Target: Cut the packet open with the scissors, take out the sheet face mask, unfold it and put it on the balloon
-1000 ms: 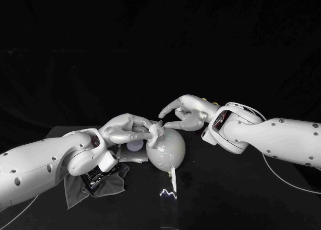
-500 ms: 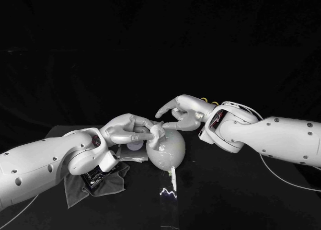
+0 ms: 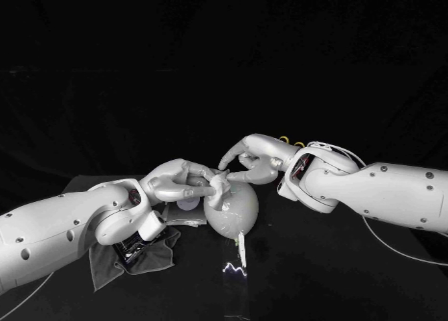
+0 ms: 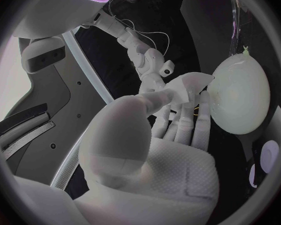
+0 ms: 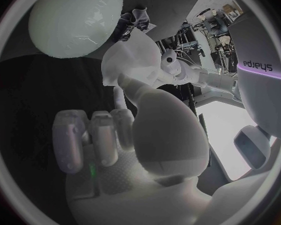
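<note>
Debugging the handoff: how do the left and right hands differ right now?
Left hand holds the folded mask beside the balloon; right hand only reaches to its edge, grip unclear. Left hand's thumb and fingers pinch the mask; right hand's other fingers curl in on nothing. Shared: both meet at the mask, by the balloon's far end.

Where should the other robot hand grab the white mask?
Probably the loose corner of the sheet mask poking out past the left robot hand. Come from the side of the right robot hand, above the balloon, where it's free.
</note>
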Available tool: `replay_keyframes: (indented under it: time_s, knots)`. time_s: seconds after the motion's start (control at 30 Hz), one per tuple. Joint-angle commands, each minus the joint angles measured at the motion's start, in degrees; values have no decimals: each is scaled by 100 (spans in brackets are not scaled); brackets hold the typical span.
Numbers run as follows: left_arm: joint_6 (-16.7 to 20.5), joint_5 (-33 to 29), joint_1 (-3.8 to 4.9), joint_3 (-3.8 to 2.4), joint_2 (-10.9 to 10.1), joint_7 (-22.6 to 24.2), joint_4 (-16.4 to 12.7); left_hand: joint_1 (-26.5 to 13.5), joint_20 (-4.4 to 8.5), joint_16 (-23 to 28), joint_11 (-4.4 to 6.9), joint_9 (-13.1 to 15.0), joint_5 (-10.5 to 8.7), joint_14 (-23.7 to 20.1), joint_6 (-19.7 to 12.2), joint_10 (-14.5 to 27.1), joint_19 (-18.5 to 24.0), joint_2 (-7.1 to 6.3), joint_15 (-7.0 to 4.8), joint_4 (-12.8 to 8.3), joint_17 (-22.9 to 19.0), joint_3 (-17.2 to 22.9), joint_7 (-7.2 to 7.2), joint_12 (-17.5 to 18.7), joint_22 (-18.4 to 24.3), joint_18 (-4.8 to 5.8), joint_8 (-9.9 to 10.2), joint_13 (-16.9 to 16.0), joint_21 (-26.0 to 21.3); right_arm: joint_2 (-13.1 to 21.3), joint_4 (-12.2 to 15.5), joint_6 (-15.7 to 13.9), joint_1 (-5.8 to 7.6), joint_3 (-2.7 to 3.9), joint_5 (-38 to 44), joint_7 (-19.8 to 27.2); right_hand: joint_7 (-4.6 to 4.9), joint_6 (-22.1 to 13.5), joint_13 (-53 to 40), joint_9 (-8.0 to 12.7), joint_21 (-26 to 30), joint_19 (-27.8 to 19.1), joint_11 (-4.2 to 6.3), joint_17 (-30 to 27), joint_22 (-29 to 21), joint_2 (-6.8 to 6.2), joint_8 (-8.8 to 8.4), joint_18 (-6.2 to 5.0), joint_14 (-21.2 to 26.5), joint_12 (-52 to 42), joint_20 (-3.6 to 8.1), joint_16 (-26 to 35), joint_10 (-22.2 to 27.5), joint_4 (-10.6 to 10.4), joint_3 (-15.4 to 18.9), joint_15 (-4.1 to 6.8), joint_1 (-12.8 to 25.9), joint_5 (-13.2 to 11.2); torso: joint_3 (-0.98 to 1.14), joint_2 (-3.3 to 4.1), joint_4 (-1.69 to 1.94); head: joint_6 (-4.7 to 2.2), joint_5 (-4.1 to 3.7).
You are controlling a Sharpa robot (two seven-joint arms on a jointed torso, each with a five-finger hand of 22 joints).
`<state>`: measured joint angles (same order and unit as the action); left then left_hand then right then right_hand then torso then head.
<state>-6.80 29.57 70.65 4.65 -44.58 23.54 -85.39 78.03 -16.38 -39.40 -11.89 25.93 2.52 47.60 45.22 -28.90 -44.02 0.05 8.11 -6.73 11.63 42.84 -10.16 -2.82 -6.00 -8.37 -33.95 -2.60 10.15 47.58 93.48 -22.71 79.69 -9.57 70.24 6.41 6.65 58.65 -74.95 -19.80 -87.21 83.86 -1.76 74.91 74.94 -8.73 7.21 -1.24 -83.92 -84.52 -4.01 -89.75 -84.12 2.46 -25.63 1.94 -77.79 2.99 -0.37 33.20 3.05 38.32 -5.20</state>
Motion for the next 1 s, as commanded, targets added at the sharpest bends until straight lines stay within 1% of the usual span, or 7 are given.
replay_keyframes:
  time_s: [0.03, 0.33, 0.4, 0.53, 0.73, 0.93, 1.0]
  knots:
    - [-33, -14, 10, -9, 17, 57, -23, 11, 2, -28, -47, 373, 21, -5, 18, -7, -11, 32, 43, -12, -8, -20, -14, 19, -8, -72, -25, -6, 24, -20, -16, -7, 0, 4, 149, -109, 8, 80, -1115, -14, -41, 477, -43, 1509, 1427, 102, 46, 65, -608, -39, -42, -25, -223, -18, -47, -44, 16, -22, -2, 1, 2, 8, -12]
    - [-40, -16, 10, -9, 15, 57, -33, 11, 2, -28, -47, 373, 21, -5, 18, -7, -11, 32, 43, -12, -8, -20, -14, 19, -8, -72, -25, -6, 24, -41, -78, -79, 0, 4, 150, -194, -1, 144, -1121, -25, -63, 489, -39, 1509, 1434, 149, 76, 69, -608, -46, -51, -25, -229, -32, -61, -44, 30, -23, -3, -1, 3, 12, -20]
    - [-41, -16, 10, -9, 13, 57, -39, 11, 2, -28, -47, 373, 21, -5, 18, -7, -11, 32, 43, -12, -8, -20, -14, 19, -8, -72, -25, -6, 24, -50, -101, -59, 0, 4, 154, -222, 5, 138, -1115, -23, -57, 486, -42, 1509, 1432, 131, 72, 68, -608, -38, -52, -25, -223, -34, -48, -45, 47, -23, -2, 0, 6, 12, -24]
    - [-39, -16, 10, -9, 10, 57, -46, 14, 2, -30, -51, 374, 21, -4, 17, -19, -14, 33, 45, -16, -9, -22, -13, 18, -9, -73, -27, -7, 28, -60, -120, -2, 0, 3, 169, -262, 29, 54, -1100, -2, -30, 469, -61, 1509, 1422, 44, 21, 61, -608, -17, -65, -25, -207, -18, -1, -58, 84, -23, -2, -1, 3, 8, -21]
    - [-30, -16, 10, -9, 7, 58, -45, 14, 2, -30, -51, 374, 21, -4, 17, -19, -14, 33, 45, -16, -9, -22, -13, 18, -9, -73, -27, -7, 28, -53, -119, 66, 0, 3, 180, -292, 37, 66, -1104, -3, -40, 475, -70, 1509, 1426, 30, 25, 63, -608, -20, -72, -25, -209, -26, 18, -67, 108, -23, -1, 0, -1, 8, -30]
    - [-27, -17, 10, -9, 6, 59, -46, 15, 2, -30, -52, 374, 21, -4, 16, -21, -15, 33, 46, -17, -9, -22, -13, 18, -10, -74, -29, -7, 30, -52, -125, 102, 0, 3, 179, -304, 28, 134, -1108, -17, -39, 474, -69, 1509, 1425, 67, 62, 63, -608, -25, -82, -25, -212, -58, 28, -72, 141, -23, 2, -1, -1, 10, -38]
    - [-27, -17, 10, -9, 7, 58, -46, 15, 2, -30, -52, 374, 21, -4, 16, -21, -15, 33, 46, -17, -9, -22, -13, 18, -10, -74, -29, -7, 30, -55, -129, 96, 0, 3, 176, -299, 7, 218, -1126, -37, -50, 480, -54, 1509, 1429, 122, 111, 65, -608, -48, -83, -25, -229, -74, 18, -64, 140, -23, 1, -1, -1, 12, -41]
